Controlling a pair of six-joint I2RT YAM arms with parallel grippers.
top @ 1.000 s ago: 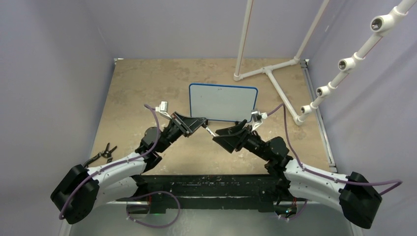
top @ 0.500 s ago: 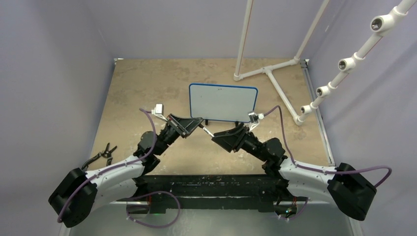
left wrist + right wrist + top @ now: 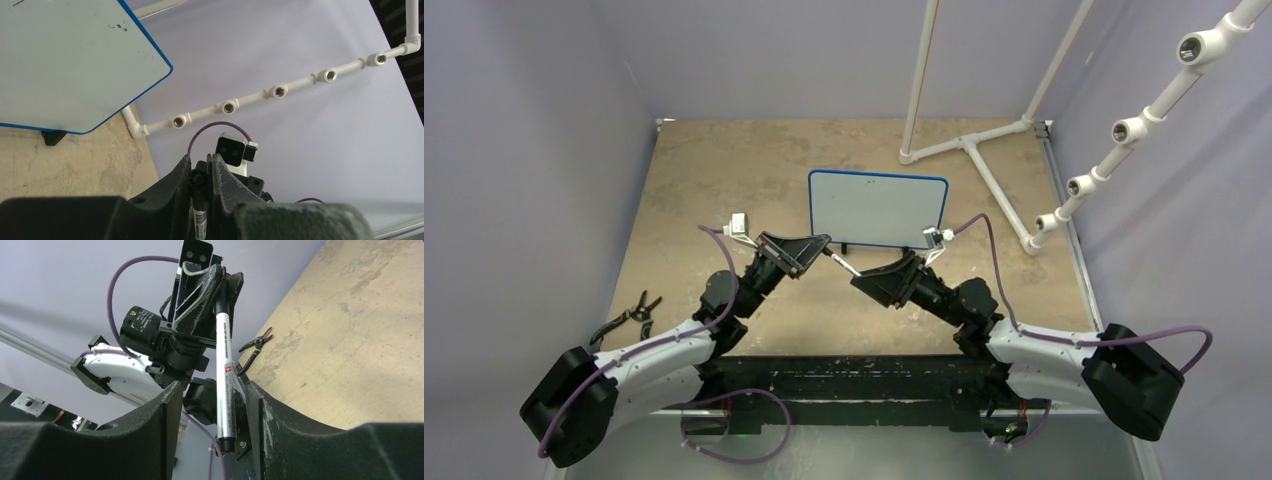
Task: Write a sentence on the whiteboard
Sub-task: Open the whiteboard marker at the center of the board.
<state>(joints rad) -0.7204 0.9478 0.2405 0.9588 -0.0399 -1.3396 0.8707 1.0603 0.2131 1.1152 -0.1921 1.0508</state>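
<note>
The whiteboard (image 3: 879,208) stands upright on black feet at the table's middle, its blue-rimmed face (image 3: 60,65) blank apart from a few tiny specks; no sentence is in view on it. In front of it, my left gripper (image 3: 819,250) is shut on the black cap end of a silver marker (image 3: 842,263). The marker (image 3: 201,200) sits pinched between the left fingers (image 3: 200,162). My right gripper (image 3: 212,392) is open around the marker's barrel (image 3: 223,365). A gap shows on both sides of the barrel, wider on the left.
Black pliers (image 3: 629,318) lie on the table at the left edge. A white PVC pipe frame (image 3: 969,150) stands behind and right of the board, with a row of pipe fittings (image 3: 1124,130) along the right wall. Lilac walls close in the table.
The right jaws have narrowed around the marker barrel. Both grippers have drifted slightly left, the left still holding the marker.
</note>
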